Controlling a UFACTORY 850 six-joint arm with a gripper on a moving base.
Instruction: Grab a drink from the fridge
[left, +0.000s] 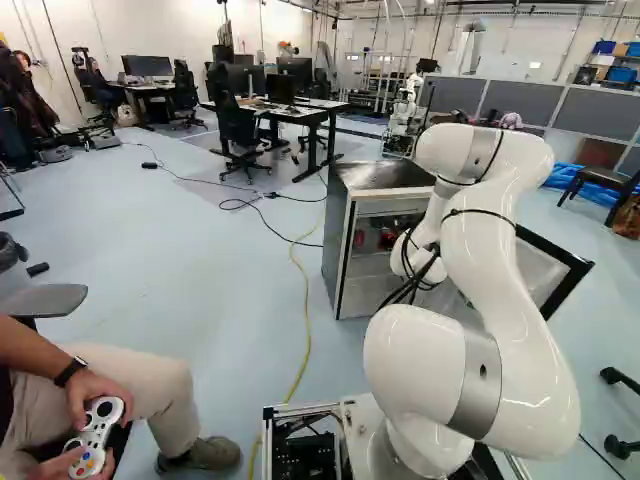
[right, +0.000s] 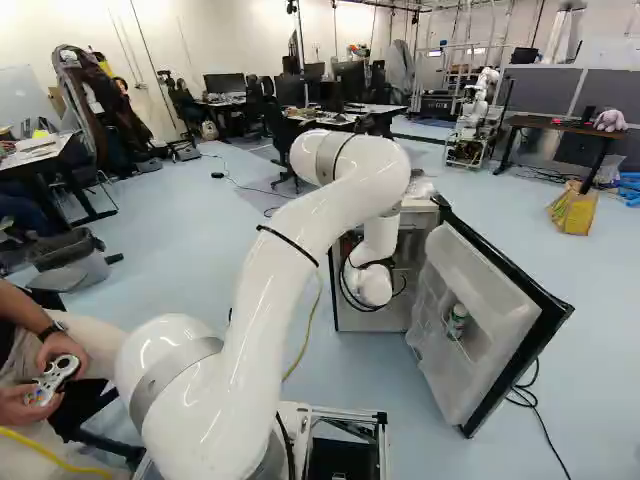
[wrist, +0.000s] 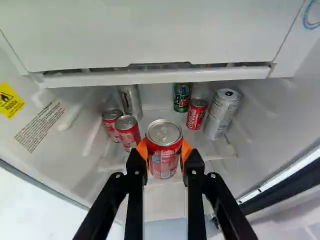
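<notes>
Monitors (left: 297, 72) are supported by a desk (left: 332, 105); a black office chair (left: 238, 128) is placed beside it. Right of the desk, gray partitions (left: 590, 108) and a yellow bag (right: 573, 211) are noted. Left of it, nearer, a waste bin (right: 90, 269) is observed.

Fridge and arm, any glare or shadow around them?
Left base view: sheen on the fridge's dark top, its inside shaded. Right base view: bright highlights on the white arm. Wrist view: the floor beyond the fridge's edge is nearly washed out.
</notes>
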